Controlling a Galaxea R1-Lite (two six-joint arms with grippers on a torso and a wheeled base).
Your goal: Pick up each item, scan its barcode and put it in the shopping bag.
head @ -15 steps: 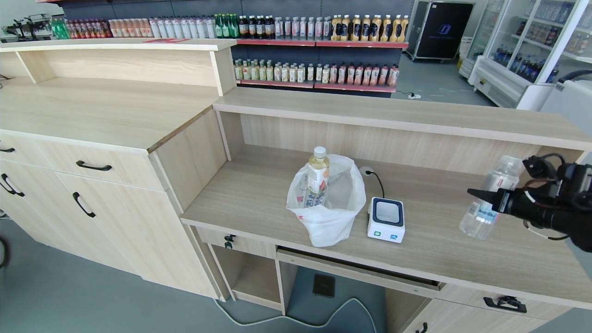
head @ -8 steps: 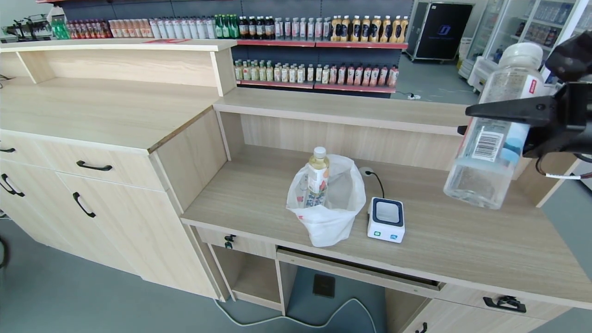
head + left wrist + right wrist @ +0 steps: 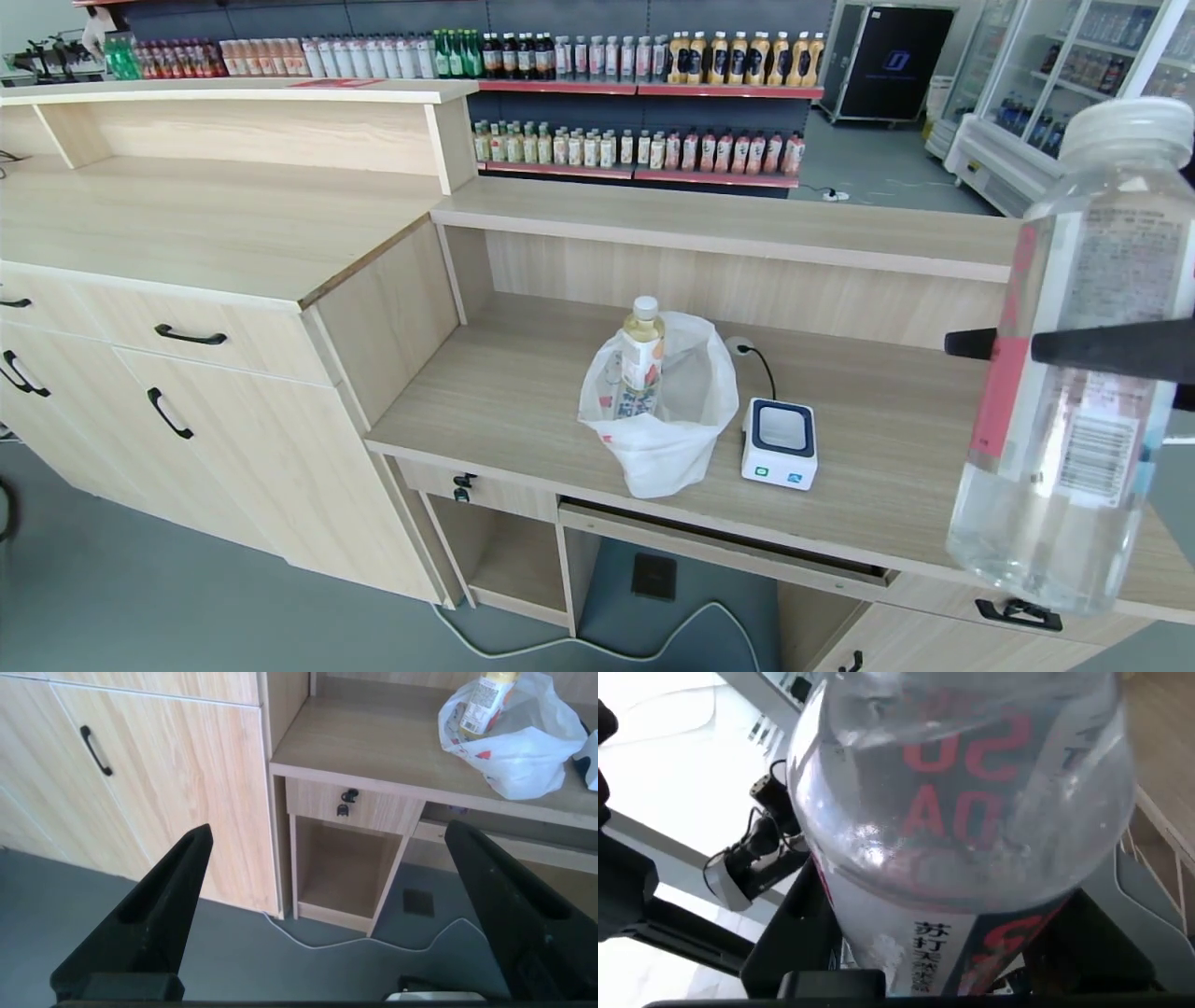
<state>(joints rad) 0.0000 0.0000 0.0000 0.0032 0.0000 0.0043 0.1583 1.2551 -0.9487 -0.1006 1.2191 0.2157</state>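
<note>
A clear water bottle with a red-and-white label hangs upright high above the counter's right end, close to the head camera, its barcode facing me. My right gripper is shut on its middle, one black finger crossing the label. In the right wrist view the water bottle looms against the camera. A white shopping bag stands open mid-counter with a tea bottle upright inside. The white scanner sits just right of it. My left gripper is held open high before the cabinets, left of the bag.
The wooden counter has a raised back ledge and a taller cabinet block to the left. The scanner's cable runs to the back wall. Drink shelves and glass-door fridges stand behind.
The right gripper has lifted the water bottle from near the counter's right end up and toward the head camera. Bag, tea bottle and scanner stayed put.
</note>
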